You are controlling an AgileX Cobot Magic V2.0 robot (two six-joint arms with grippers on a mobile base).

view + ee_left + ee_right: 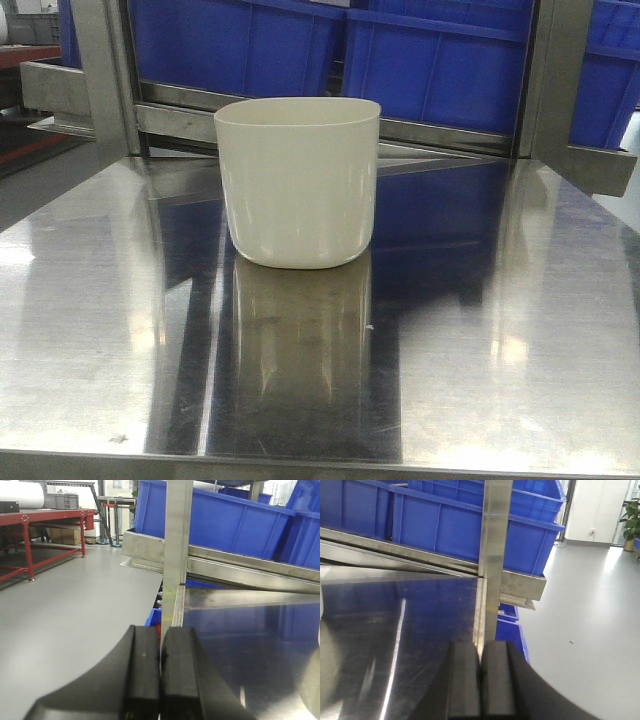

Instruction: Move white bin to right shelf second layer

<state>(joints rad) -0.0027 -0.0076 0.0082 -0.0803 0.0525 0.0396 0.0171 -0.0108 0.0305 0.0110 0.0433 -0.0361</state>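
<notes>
The white bin (298, 180) stands upright and empty-looking at the middle of a mirror-like steel tabletop (500, 340), toward its far side. Neither gripper shows in the front view. In the left wrist view my left gripper (161, 630) is shut with nothing between its black fingers, hovering at the table's left edge, facing a steel upright (177, 535). My right gripper (480, 644) is also shut and empty, at the table's right edge in front of another steel upright (495, 545). The right shelf second layer is out of view.
Large blue crates (440, 70) sit on a sloping steel rack level (450, 135) just behind the bin. More blue crates (512, 630) show below the table on the right. Grey floor lies to both sides, with a red-framed bench (30, 530) far left.
</notes>
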